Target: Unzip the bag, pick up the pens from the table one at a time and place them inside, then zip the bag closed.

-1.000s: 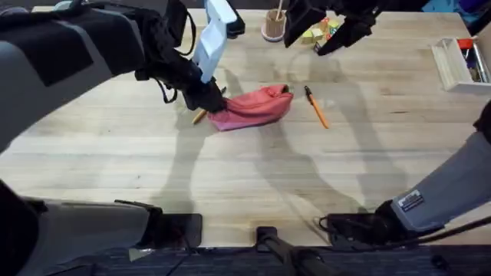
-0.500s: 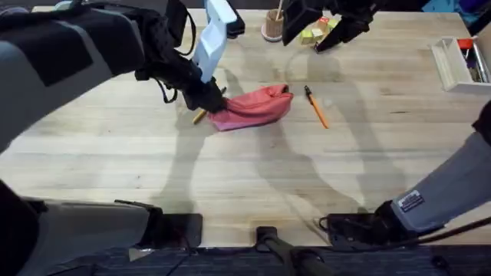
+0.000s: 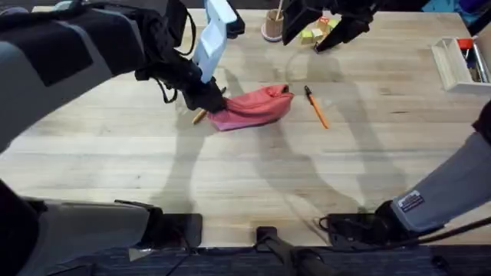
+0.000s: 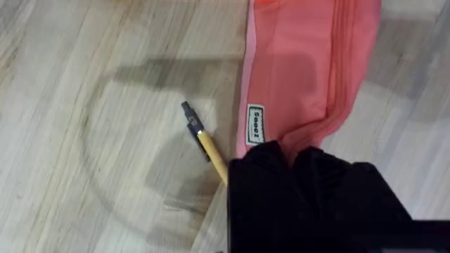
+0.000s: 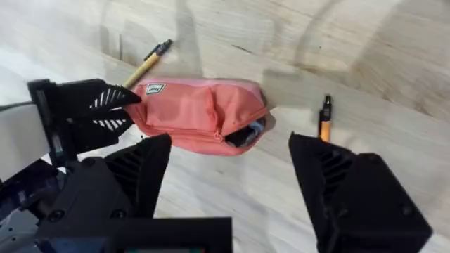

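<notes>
The bag (image 3: pixel 253 107) lay mid-worktop (image 3: pixel 245 176), soft and floppy, its far end gaping. The left fingers (image 3: pixel 209 100) pinched its near end. The right fingers (image 5: pixel 228 176) hung spread. The pens (image 3: pixel 316 106) looked light; grab mid-barrel.

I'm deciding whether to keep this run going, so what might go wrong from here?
The left gripper pinches the bag's end, and the yellow pen lies right beside it, so a tug may knock the pen away. The right gripper hangs open, high above the table; it may miss the thin orange pen. The bag looks partly unzipped; pens might snag.
</notes>
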Robot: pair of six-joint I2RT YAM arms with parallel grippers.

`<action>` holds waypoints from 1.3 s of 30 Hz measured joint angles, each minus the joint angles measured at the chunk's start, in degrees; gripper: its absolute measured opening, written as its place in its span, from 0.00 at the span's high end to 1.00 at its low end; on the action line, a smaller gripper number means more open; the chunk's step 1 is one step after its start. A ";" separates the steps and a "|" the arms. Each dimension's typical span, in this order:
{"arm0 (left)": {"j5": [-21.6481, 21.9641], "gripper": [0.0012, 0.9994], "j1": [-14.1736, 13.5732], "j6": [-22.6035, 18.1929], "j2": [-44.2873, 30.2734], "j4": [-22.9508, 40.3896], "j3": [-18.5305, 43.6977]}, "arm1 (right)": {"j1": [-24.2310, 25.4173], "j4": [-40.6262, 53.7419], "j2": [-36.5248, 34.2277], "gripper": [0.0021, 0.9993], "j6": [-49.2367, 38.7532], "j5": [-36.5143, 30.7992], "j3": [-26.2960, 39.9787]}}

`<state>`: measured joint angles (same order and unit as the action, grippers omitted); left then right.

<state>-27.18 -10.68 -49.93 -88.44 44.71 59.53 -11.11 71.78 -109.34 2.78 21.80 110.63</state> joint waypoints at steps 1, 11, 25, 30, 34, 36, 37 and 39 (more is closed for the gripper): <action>-0.02 0.96 0.00 0.00 -0.01 -0.04 0.00 | 0.00 -0.04 0.00 0.00 0.26 0.00 0.00; -0.68 0.96 -0.02 0.04 0.00 -0.81 0.00 | -0.77 -1.02 0.00 0.00 -1.01 -0.19 0.00; -0.69 0.96 -0.02 0.20 0.00 -0.81 0.00 | -9.70 -6.92 -0.02 0.02 -7.99 -3.34 -6.70; -0.68 0.96 -0.02 0.20 0.00 -0.81 0.00 | -10.59 -7.03 -0.02 0.04 -9.41 -3.82 -6.76; -0.68 0.96 -0.02 0.20 0.00 -0.81 0.00 | -11.24 -7.06 -0.02 0.04 -10.18 -3.83 -7.48; -0.68 0.96 -0.02 0.20 -0.02 -0.81 0.00 | -11.56 -7.14 -0.02 0.04 -10.59 -3.85 -8.71; -0.69 0.96 -0.02 0.20 -0.01 -0.81 0.00 | -11.66 -7.16 -0.02 0.04 -10.68 -3.85 -9.43; -0.70 0.96 -0.02 0.20 0.00 -0.81 0.00 | -11.76 -7.49 -0.02 0.04 -10.83 -3.85 -11.39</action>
<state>-27.88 -10.70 -49.74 -88.44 43.90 59.53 -22.87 64.30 -109.36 -8.05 17.96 99.23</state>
